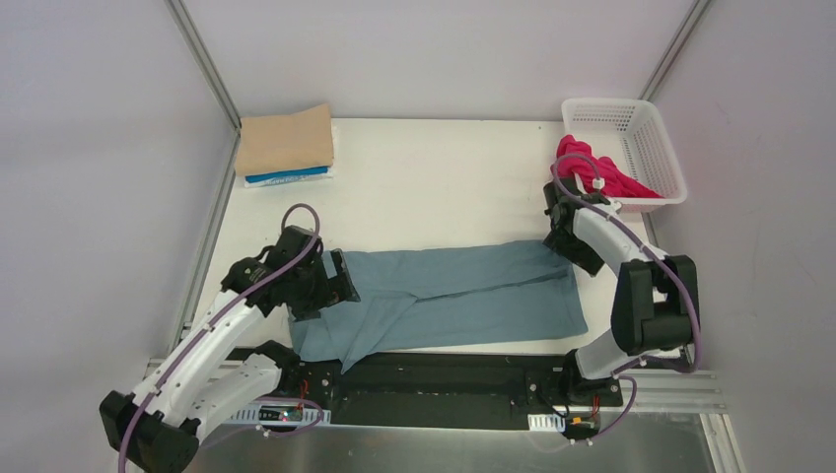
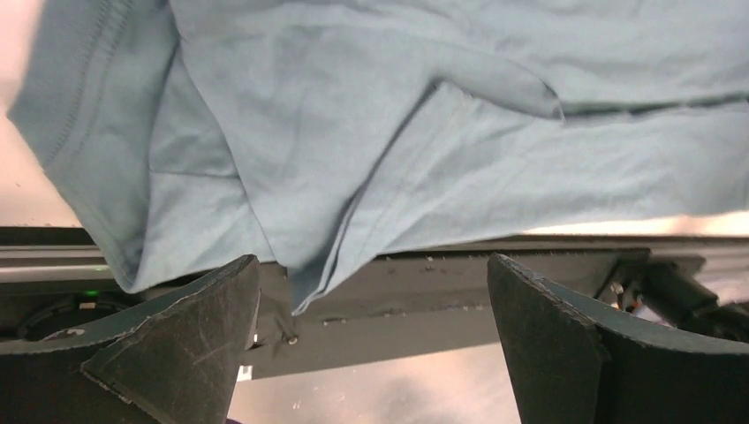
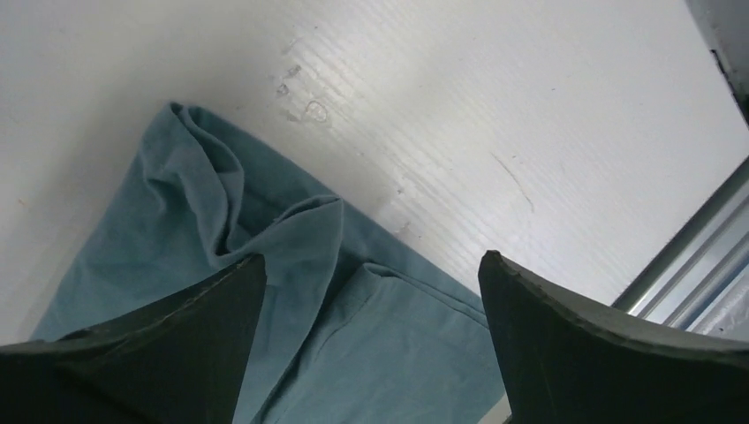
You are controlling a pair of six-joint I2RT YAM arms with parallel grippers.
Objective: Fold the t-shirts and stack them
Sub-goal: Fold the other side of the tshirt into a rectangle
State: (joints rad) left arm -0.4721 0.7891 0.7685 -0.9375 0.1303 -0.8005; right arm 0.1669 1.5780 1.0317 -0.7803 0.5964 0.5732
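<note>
A dusty teal-blue t-shirt (image 1: 463, 296) lies lengthwise across the near part of the white table, folded into a long band, with its left end hanging over the near edge. My left gripper (image 1: 340, 279) hovers at that left end, jaws wide open and empty; the left wrist view shows the cloth (image 2: 353, 132) beyond the fingers. My right gripper (image 1: 564, 241) is open over the shirt's far right corner (image 3: 371, 353), gripping nothing. A folded tan t-shirt (image 1: 286, 141) rests on a bright blue one (image 1: 286, 177) at the back left. A magenta-red t-shirt (image 1: 601, 175) spills out of the basket.
The white lattice basket (image 1: 631, 113) stands at the back right corner. Metal frame posts run along both table sides. A black base rail (image 1: 444, 374) with the arm mounts lies along the near edge.
</note>
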